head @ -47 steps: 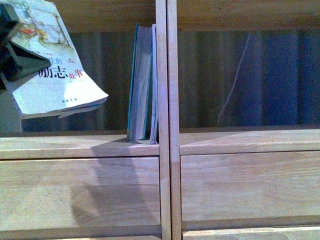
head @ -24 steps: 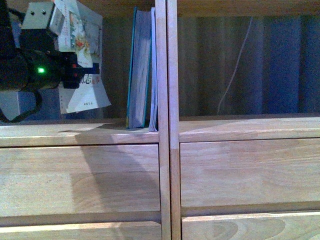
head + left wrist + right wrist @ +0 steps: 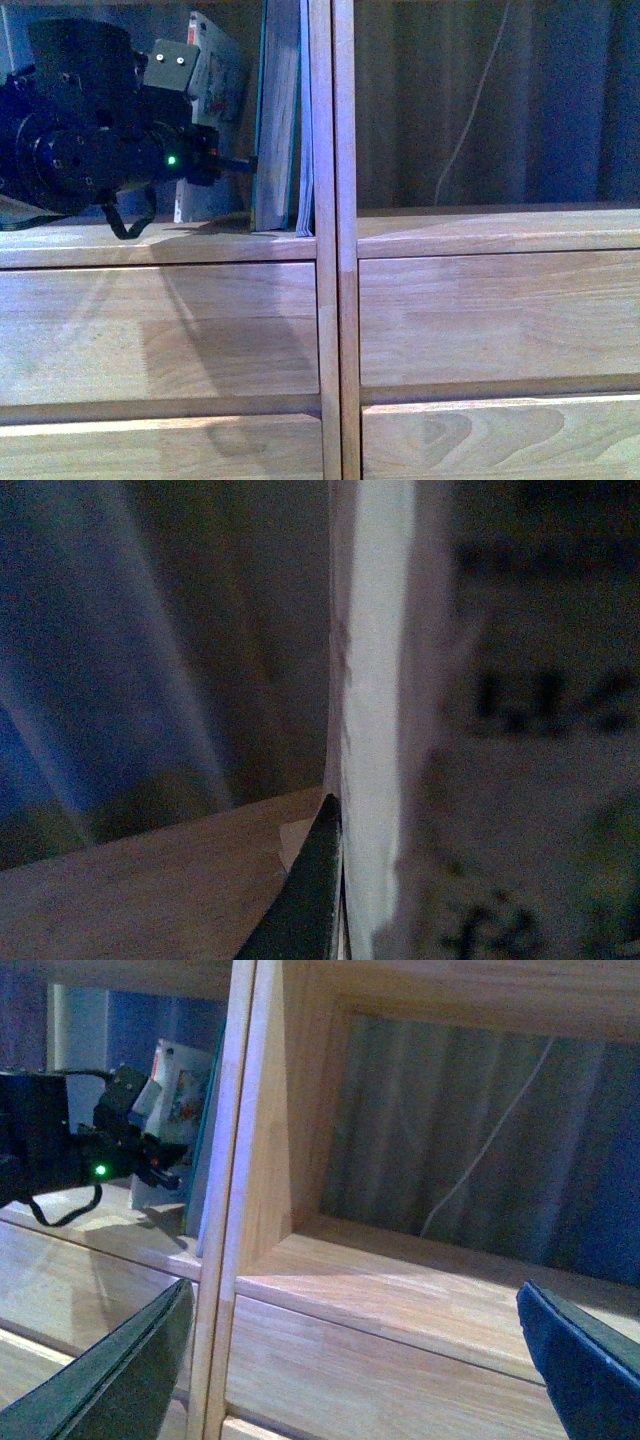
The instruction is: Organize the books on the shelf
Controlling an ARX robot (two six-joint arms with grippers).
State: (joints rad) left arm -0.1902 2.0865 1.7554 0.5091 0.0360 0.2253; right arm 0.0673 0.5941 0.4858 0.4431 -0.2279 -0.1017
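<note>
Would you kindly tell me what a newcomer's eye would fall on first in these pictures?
Most striking is the black left arm with its green light, reaching into the left compartment of the shelf, its hand gripping the pale paperback upright. Right beside it, the teal book and the lilac book stand against the central divider. Through the right compartment, a thin white cable shows against the dark background.

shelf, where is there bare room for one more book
Bare: the whole right compartment floor, right of the divider. Crowded: the left compartment, where teal book and lilac book stand against the divider and the left fingers hold the paperback beside them.
</note>
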